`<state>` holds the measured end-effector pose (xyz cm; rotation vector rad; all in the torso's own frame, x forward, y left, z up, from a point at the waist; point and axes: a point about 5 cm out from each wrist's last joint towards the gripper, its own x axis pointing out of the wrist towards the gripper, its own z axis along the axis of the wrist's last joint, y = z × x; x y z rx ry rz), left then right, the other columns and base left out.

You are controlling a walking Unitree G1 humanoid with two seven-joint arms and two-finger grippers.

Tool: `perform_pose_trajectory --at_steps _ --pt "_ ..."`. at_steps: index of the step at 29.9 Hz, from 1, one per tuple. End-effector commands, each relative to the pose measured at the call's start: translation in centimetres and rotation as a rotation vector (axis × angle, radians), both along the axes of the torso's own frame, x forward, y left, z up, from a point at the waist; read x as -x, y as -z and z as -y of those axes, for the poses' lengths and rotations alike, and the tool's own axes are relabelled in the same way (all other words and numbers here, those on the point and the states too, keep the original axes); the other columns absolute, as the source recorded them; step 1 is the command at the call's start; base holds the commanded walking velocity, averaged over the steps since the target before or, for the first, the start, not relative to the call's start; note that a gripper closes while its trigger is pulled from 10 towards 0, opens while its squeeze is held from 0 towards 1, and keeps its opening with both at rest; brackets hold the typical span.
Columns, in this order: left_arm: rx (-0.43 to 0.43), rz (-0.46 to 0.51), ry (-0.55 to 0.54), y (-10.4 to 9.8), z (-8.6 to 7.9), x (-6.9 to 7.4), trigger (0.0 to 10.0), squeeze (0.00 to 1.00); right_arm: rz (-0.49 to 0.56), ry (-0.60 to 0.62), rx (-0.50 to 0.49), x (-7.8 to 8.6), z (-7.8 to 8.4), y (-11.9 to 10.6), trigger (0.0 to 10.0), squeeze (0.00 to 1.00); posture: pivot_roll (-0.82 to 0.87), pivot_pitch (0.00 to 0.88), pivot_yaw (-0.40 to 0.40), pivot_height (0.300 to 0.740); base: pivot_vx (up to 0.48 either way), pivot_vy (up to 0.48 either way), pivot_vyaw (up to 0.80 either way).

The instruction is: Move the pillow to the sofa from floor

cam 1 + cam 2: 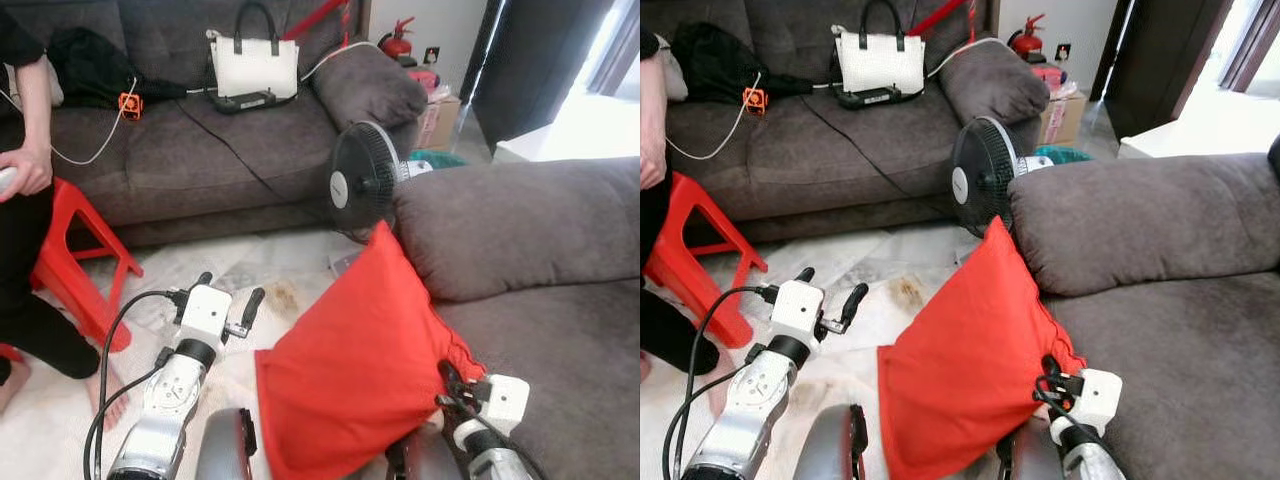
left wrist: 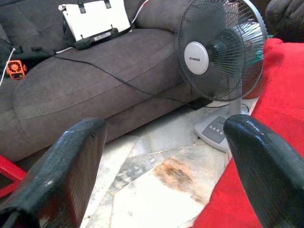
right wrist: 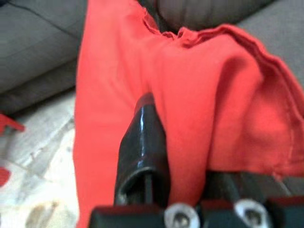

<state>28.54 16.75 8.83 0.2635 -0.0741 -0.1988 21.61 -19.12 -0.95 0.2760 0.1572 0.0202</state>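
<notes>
The red pillow (image 1: pixel 355 370) stood tilted on edge, its upper corner leaning against the arm of the grey sofa (image 1: pixel 560 300) and its lower part over the floor (image 1: pixel 270 270). The right gripper (image 1: pixel 447 385) was clamped on the pillow's frilled edge beside the sofa seat. The left gripper (image 1: pixel 228 292) hovered over the floor with fingers spread apart, holding nothing, near a black fan (image 1: pixel 362 182).

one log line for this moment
right pincer: shut on red fabric pillow | pillow: leaning on grey sofa edge | left pincer: open, above floor
</notes>
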Motion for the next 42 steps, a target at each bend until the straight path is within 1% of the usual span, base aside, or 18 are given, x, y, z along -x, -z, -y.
perform_pose_trajectory --at_steps 1,3,7,11,17,24,25,33,42 --pt "-0.015 0.018 0.008 -0.3 -0.1 0.2 10.0 0.0 0.104 0.022 0.049 -1.1 1.0 -2.2 10.0 0.0 0.13 0.0 -0.027 0.538 0.0 0.0 0.0" --pt "-0.015 0.015 0.014 -0.2 0.0 0.2 10.0 0.0 0.105 0.045 0.063 -1.0 1.3 -2.4 10.0 0.0 0.12 0.0 -0.026 0.538 0.0 0.0 0.0" --pt "-0.013 0.01 0.018 -0.1 0.2 0.4 10.0 0.0 0.091 0.052 0.081 -0.9 1.4 -2.6 10.0 0.0 0.12 0.0 -0.031 0.538 0.0 0.0 0.0" --pt "-0.01 0.009 0.017 0.0 0.3 0.4 10.0 0.0 0.082 0.072 0.073 -1.0 1.5 -3.0 10.0 0.0 0.13 0.0 -0.033 0.538 0.0 0.0 0.0" --pt "-0.011 0.009 0.023 -0.1 0.2 0.4 10.0 0.0 0.088 0.07 0.07 -1.4 1.0 -3.4 10.0 0.0 0.13 0.0 -0.026 0.538 0.0 0.0 0.0" --pt "-0.015 0.01 0.034 -0.1 0.2 0.3 10.0 0.0 0.07 0.07 0.071 -1.5 0.6 -3.4 10.0 0.0 0.12 0.0 -0.015 0.538 0.0 0.0 0.0" --pt "-0.016 0.007 0.042 0.0 0.3 0.4 10.0 0.0 0.066 0.065 0.084 -1.5 0.6 -3.3 10.0 0.0 0.12 0.0 -0.013 0.538 0.0 0.0 0.0" --pt "-0.024 -0.008 0.059 0.4 0.4 0.8 10.0 0.0 0.049 0.069 0.083 -1.0 0.7 -2.9 10.0 0.0 0.12 0.0 -0.009 0.538 0.0 0.0 0.0" --pt "-0.023 -0.009 0.064 0.4 0.4 0.9 10.0 0.0 0.046 0.072 0.083 -1.1 0.8 -3.0 10.0 0.0 0.12 0.0 -0.01 0.538 0.0 0.0 0.0"
